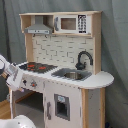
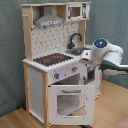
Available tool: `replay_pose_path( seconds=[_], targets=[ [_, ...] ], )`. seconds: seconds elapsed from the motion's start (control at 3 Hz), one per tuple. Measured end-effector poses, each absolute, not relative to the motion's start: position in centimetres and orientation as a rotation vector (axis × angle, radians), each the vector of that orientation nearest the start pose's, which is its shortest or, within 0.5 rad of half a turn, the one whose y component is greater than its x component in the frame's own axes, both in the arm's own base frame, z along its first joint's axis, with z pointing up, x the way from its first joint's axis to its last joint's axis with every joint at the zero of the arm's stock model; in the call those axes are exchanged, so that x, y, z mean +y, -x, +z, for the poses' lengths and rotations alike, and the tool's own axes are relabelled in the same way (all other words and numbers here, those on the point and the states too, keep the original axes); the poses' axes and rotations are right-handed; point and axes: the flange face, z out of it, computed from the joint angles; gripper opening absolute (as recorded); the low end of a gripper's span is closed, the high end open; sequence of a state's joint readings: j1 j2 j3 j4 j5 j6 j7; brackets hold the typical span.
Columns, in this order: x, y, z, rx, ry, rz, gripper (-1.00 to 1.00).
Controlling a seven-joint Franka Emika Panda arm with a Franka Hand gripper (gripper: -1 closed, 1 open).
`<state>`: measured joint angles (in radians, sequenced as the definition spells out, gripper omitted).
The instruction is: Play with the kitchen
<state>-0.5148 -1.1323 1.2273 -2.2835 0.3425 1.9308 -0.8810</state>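
The kitchen (image 1: 60,65) (image 2: 55,60) is a tall toy of white panels and pale wood. It has a black-red hob (image 1: 36,66) (image 2: 52,59), a grey sink (image 1: 72,75), a black faucet (image 1: 84,59) (image 2: 75,40), a tile-patterned back and a range hood (image 1: 38,27) (image 2: 49,19). In the second exterior view the oven door (image 2: 67,102) hangs open, tilted outward below the dark oven opening. My white arm (image 2: 105,50) reaches in from the second exterior view's right. The gripper (image 2: 90,75) sits in front of the counter's edge, above the oven opening. In the first exterior view only part of the arm (image 1: 5,70) shows, at the left edge.
A toy microwave (image 1: 70,23) (image 2: 75,11) sits on the top shelf. A grey curtain (image 1: 114,45) hangs behind the kitchen. The floor (image 2: 110,107) is wooden. A white rounded object (image 1: 17,122) lies at the first exterior view's bottom left.
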Motion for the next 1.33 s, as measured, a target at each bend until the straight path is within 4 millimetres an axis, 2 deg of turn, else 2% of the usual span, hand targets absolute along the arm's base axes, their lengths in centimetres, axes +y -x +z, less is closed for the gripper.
replay_pose_path(
  seconds=[1.0,1.33],
  targets=[
    [36.7,-32.1,42.1,1.711,-1.866,0.155,1.0],
    [36.5,-33.4,41.6,1.786,-1.852,0.184,1.0]
  ],
)
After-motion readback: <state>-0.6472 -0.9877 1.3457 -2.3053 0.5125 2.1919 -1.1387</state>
